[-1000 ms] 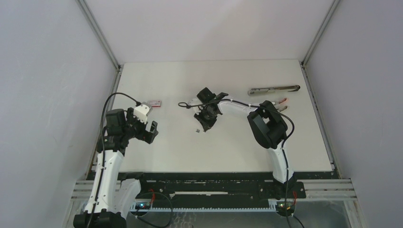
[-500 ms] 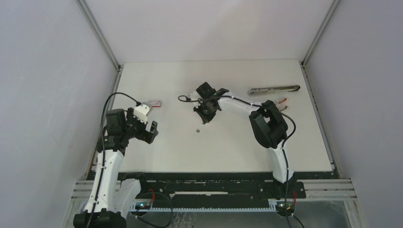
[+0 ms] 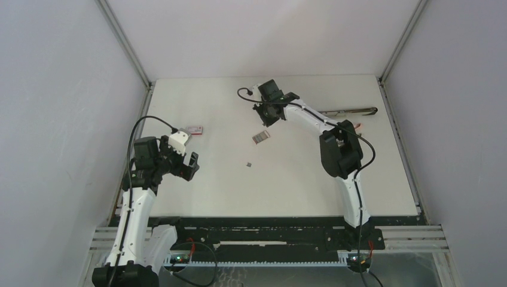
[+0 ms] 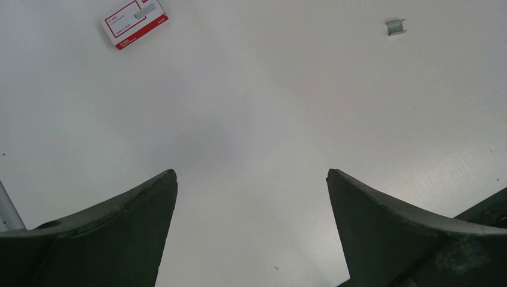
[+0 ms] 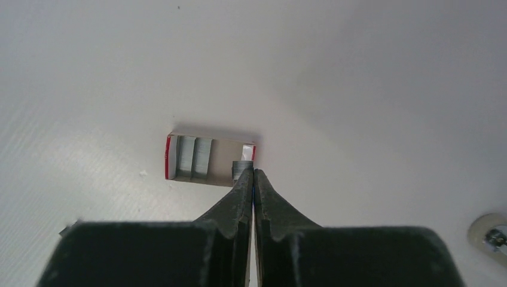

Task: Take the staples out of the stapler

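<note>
A white table [image 3: 287, 185] fills the centre of the frame. Plain pale grey walls [image 3: 257, 36] enclose it on three sides, with metal corner posts [image 3: 122, 42] at upper left and upper right. The light is even and soft.

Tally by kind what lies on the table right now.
Red-and-white boxes: 2 (closed box, open box)
Loose staple strip: 1
Stapler: 1
Red object, partly hidden, kind unclear: 1
Total: 5
</note>
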`<state>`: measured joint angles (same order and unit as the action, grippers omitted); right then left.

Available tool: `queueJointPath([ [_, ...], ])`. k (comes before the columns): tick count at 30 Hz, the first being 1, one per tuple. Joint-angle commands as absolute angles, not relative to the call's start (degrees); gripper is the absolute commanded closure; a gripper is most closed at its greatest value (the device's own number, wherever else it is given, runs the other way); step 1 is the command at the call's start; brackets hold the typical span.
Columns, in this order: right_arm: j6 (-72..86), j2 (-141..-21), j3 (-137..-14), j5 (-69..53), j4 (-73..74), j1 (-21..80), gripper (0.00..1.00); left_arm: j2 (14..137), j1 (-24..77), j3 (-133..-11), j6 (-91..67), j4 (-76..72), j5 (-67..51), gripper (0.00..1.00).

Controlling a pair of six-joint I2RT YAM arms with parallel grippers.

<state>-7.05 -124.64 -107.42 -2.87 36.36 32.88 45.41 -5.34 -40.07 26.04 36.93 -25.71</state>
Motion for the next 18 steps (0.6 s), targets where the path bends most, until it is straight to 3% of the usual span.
queueJointPath([
  [1,-5.16,-127.45,-109.33,-0.15,35.86,34.44,1.0,45.42,-5.89,-38.98,25.84,35.08,-26.29,0.0],
  [18,-4.53,-130.33,-109.04,1.49,35.6,35.6,1.0,45.0,-5.87,-38.93,25.94,35.11,-26.28,0.0],
])
